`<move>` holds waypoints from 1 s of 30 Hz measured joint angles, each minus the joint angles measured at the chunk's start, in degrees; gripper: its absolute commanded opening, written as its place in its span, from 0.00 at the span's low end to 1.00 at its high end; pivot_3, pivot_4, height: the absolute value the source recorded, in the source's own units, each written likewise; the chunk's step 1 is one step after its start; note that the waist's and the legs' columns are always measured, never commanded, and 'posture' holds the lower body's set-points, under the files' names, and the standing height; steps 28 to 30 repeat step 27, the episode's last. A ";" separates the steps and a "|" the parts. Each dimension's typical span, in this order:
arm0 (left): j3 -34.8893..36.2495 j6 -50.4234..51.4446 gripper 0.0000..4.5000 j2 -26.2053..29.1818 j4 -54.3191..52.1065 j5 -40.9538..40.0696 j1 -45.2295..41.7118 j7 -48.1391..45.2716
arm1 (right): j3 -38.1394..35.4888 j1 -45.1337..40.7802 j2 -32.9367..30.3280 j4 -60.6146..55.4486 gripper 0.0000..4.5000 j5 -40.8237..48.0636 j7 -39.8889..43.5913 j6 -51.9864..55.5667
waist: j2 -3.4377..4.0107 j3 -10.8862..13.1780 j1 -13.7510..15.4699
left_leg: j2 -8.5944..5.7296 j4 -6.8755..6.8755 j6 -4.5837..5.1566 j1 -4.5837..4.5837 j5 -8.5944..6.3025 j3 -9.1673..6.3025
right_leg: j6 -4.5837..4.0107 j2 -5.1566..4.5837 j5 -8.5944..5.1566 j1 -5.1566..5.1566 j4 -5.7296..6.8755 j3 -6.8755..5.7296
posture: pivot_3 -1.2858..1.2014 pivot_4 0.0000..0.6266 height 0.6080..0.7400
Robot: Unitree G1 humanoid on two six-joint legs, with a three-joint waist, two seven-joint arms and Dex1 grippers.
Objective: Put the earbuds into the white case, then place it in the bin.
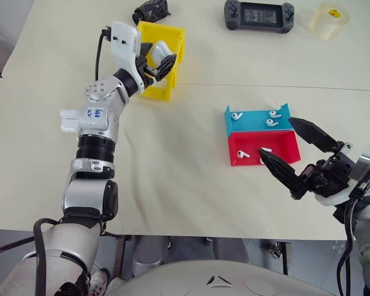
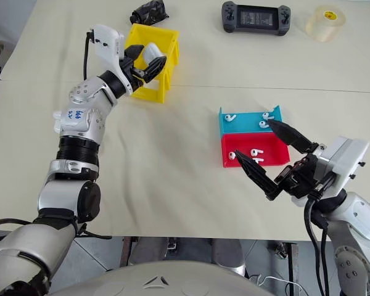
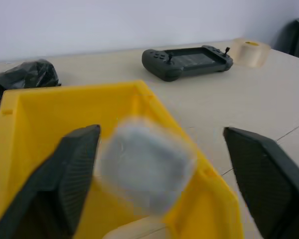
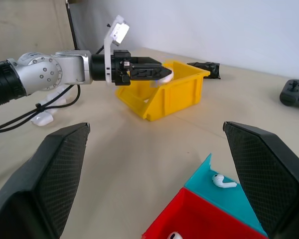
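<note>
1. Left wrist view puts the left gripper (image 3: 159,184) above the yellow bin (image 3: 50,107), fingers spread wide; the white case (image 3: 145,172) sits between them, blurred, touching no pad I can make out.
2. Head view: the bin (image 1: 149,32) lies at 11 o'clock on the table (image 1: 172,166), case (image 1: 161,49) over its open top.
3. Right gripper (image 1: 298,157) is spread and empty at 4 o'clock, beside the red tray (image 1: 246,163) and blue tray (image 1: 250,123).
4. Loose earbuds (image 1: 272,123) lie in both trays.
5. Risk, as I judge it: the case may clip the bin's wall and bounce out.
</note>
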 measured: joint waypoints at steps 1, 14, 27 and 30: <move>-0.02 0.43 0.99 0.59 -2.56 -0.16 1.41 -0.63 | 0.02 0.11 0.00 0.00 1.00 -0.28 0.01 -0.30 | 0.00 0.00 0.06 | 0.03 0.01 -0.03 0.00 0.02 -0.01 | 0.00 0.01 0.00 0.01 -0.01 0.03 | 0.52 0.24 1.00; 2.15 3.73 0.99 17.57 -33.08 -10.99 29.27 -25.11 | -0.91 -0.88 -3.69 6.85 1.00 -0.94 7.27 -2.58 | 0.01 -0.01 0.11 | 0.09 0.07 -0.08 0.08 0.00 -0.10 | -0.04 -0.07 -0.02 0.18 -0.34 0.16 | 0.52 0.24 1.00; 3.45 -7.91 0.99 22.43 -35.64 -9.67 39.00 -30.09 | -3.61 -0.54 -11.34 21.25 1.00 -6.51 26.05 -10.94 | 0.01 -0.01 0.07 | 0.10 0.00 0.01 0.11 -0.05 -0.07 | -0.04 -0.09 -0.02 0.20 -0.40 0.17 | 0.52 0.24 1.00; 3.45 -7.91 0.99 22.43 -35.64 -9.67 39.00 -30.09 | -3.61 -0.54 -11.34 21.25 1.00 -6.51 26.05 -10.94 | 0.01 -0.01 0.07 | 0.10 0.00 0.01 0.11 -0.05 -0.07 | -0.04 -0.09 -0.02 0.20 -0.40 0.17 | 0.52 0.24 1.00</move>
